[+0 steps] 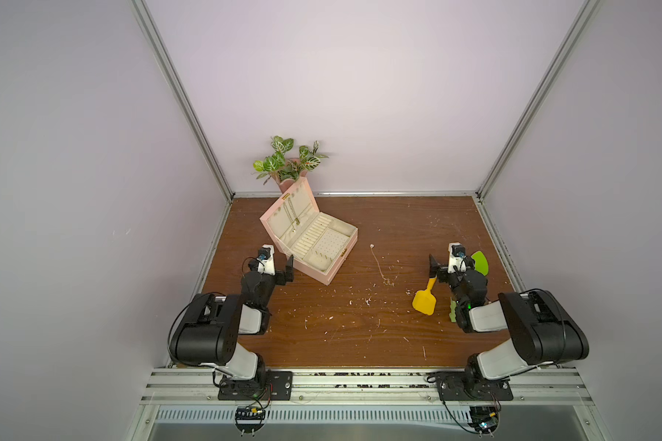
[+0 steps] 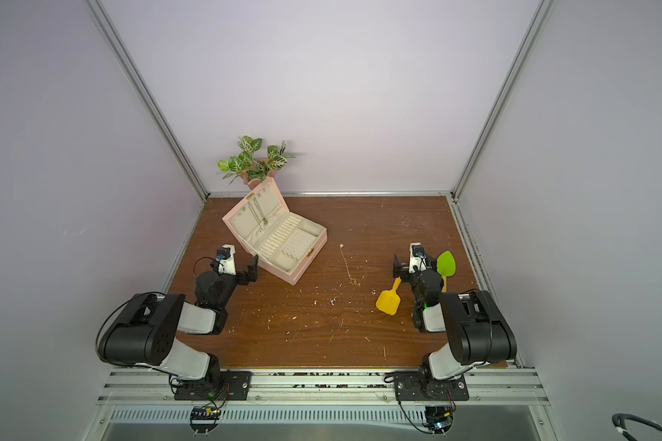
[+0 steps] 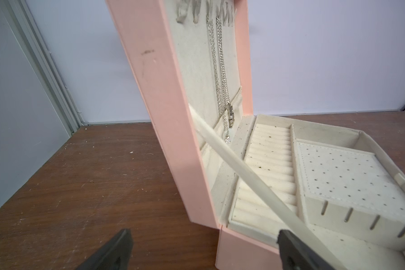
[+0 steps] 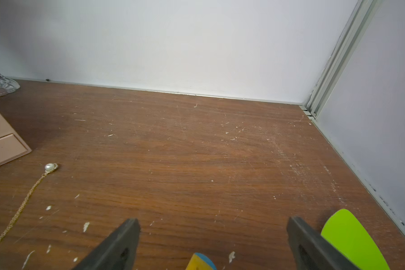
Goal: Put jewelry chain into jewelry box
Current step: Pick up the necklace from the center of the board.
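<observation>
Wood tabletop (image 1: 360, 336) | jewelry chain (image 4: 22, 203) near right fingers (image 4: 117, 245), untouched | right and left fingers (image 3: 110, 252) wide

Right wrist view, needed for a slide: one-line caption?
Open right gripper above the wooden table, pearl-tipped jewelry chain lying near the jewelry box.

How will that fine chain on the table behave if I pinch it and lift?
Probably floppy: the jewelry chain lies limp on the table, bunched at one end, so it should dangle from any pinch. Its fine links lie flat, so jaws may slip off. The bead could swing like a small weight.
</observation>
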